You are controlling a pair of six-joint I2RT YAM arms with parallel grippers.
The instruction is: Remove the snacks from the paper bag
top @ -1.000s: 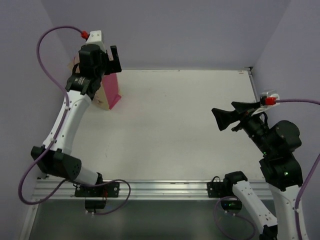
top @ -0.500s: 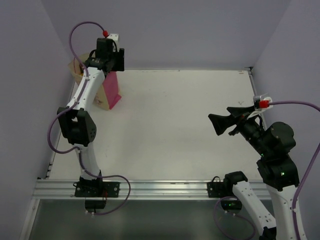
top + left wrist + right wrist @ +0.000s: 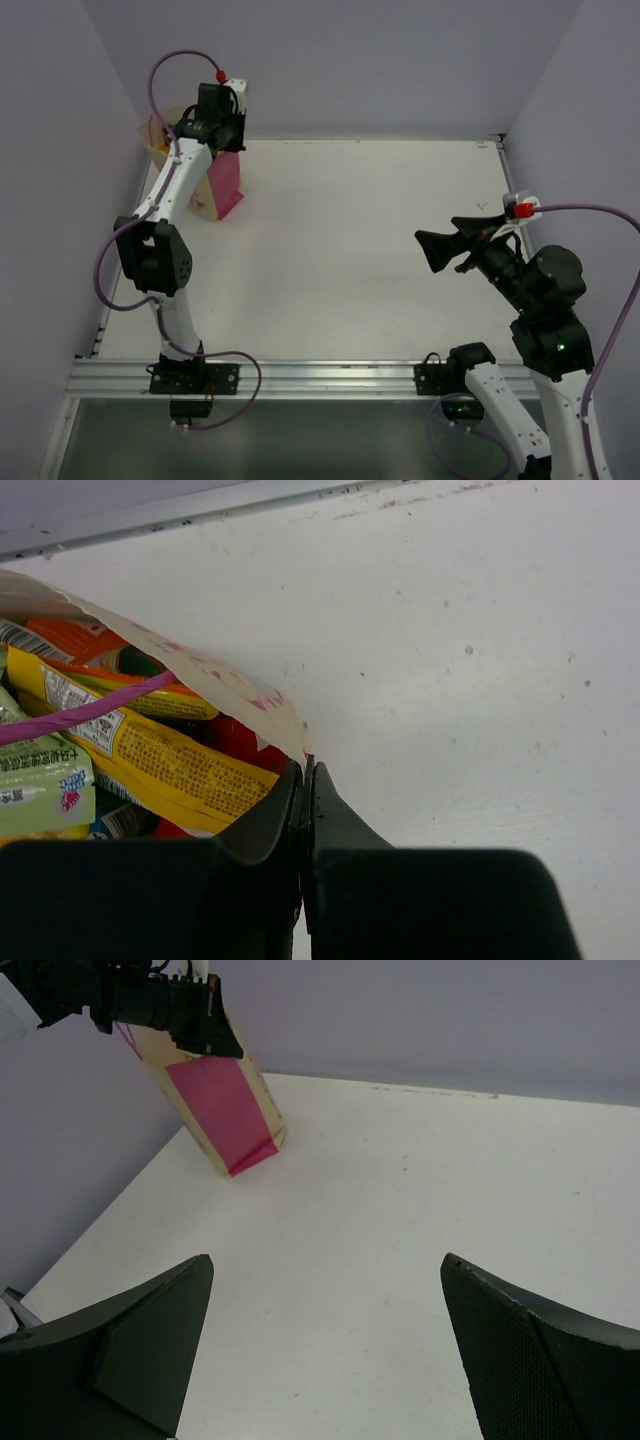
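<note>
Just paper bag (image 3: 232, 686) rim before snacks (image 3: 170, 762).

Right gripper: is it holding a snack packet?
No, the right gripper is wide open above the table, with nothing between its fingers.

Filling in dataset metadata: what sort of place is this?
Likely a lab robot test cell, not a home: plain lavender walls box in a white table, left arm and right arm bolted to an aluminium rail, and one paper bag of snacks.
</note>
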